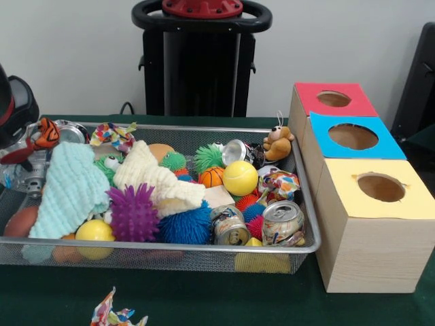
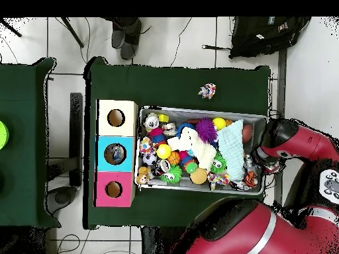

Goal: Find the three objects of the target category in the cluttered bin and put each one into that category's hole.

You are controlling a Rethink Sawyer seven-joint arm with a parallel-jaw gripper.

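Bin [image 1: 204, 129] packed with toys, cans, cloths; three boxes with holes, red [image 1: 333, 99], blue [image 1: 352, 136], yellow [image 1: 380, 187], just beside its right edge. Claw [image 1: 24, 153] sits low at bin's left end among clutter; cannot tell open or closed. Target category unclear, so candidates are anywhere in the pile.

Overhead: arm [image 2: 291, 142] enters at bin's right end, boxes [image 2: 116, 153] opposite. Best to lift clear before crossing.
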